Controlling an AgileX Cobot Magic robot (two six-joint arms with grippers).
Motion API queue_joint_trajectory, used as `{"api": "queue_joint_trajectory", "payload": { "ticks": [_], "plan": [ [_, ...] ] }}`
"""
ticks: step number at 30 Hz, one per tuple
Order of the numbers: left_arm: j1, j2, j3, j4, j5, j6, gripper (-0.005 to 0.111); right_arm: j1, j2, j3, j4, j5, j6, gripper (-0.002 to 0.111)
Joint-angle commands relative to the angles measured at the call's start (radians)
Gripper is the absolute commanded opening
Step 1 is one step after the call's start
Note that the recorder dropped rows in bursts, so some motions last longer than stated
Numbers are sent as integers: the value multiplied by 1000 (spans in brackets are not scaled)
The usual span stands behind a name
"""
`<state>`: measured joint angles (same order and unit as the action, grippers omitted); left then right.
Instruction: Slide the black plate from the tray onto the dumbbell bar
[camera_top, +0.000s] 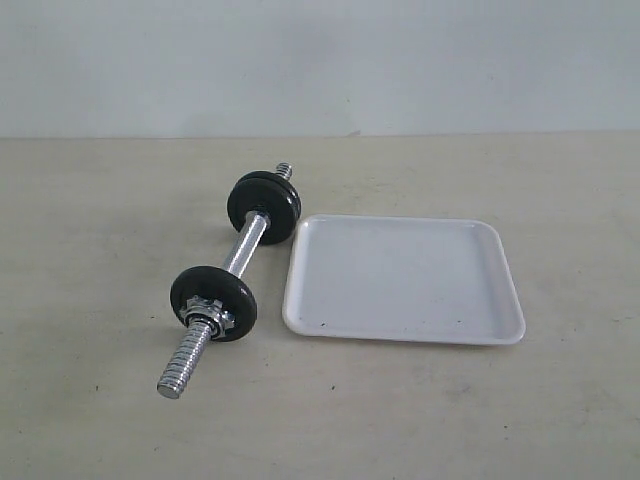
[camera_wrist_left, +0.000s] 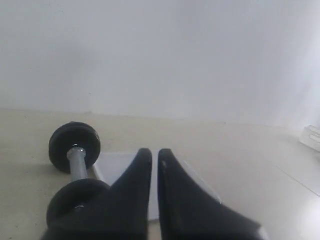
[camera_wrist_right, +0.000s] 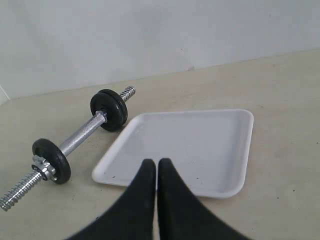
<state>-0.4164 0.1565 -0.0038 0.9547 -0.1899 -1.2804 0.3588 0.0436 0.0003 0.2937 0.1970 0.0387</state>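
The left claw (camera_wrist_left: 154, 151) blocks most of the tray (camera_wrist_left: 115, 167) behind it, and the nearer disc (camera_wrist_left: 75, 196) on the bar (camera_wrist_left: 76, 167) sits partly behind its finger. The right claw (camera_wrist_right: 156, 161) covers the tray's near rim. Beside the left claw, a pale thing (camera_wrist_left: 312, 136), cut by the edge.

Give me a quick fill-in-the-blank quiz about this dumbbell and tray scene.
The tray is coloured ____.
In the exterior view, the bar lies to the ____ of the tray.
The left end effector and the right end effector are both ____.
Missing words: white; left; shut.
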Motion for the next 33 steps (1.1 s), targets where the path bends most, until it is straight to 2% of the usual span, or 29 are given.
{"api": "queue_joint_trajectory", "payload": {
  "ticks": [1,3,6,8,10,11,17,28,30,33],
  "plan": [
    [-2,0,4,-219,31,242,4,0,0,0,1,-12,4,0],
    [-2,0,4,-331,85,383,4,0,0,0,1,-12,4,0],
    [-2,0,4,-562,216,708,4,0,0,0,1,-12,4,0],
    [-2,0,4,-771,307,1012,4,0,0,0,1,-12,4,0],
    [-2,0,4,-925,344,1299,4,0,0,0,1,-12,4,0],
    [-2,0,4,-955,342,1388,4,0,0,0,1,-12,4,0],
    [-2,0,4,-968,316,1474,4,0,0,0,1,-12,4,0],
    [-2,0,4,-880,336,1484,4,0,0,0,1,-31,4,0],
    [14,0,4,-863,337,1484,4,0,0,0,1,-31,4,0],
    [88,0,4,-867,337,1476,4,0,0,0,1,-31,4,0]
  ]
}}
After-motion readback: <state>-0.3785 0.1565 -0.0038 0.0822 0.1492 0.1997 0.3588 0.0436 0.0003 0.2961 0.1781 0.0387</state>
